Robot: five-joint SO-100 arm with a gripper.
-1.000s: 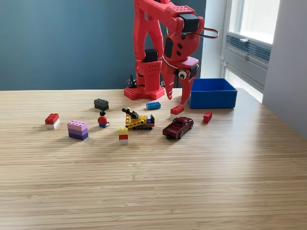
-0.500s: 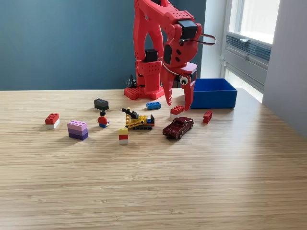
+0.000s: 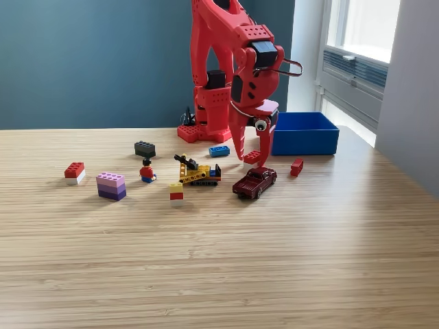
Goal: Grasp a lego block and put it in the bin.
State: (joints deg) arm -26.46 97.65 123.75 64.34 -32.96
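No text, label, brand, number or sign can be read anywhere in the exterior view (the bricks, the toy car and the red arm all show plain surfaces at this size, and the blue box on the far right carries no visible marking).

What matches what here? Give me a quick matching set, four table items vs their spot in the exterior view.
Items:
1. bin
2. toy car
3. purple block
4. gripper

Places:
A. nearest the view's left of these four
B. straddling the red-and-white block
C. far right, beside the arm
D. just in front of the gripper

Pairs: 1-C, 2-D, 3-A, 4-B
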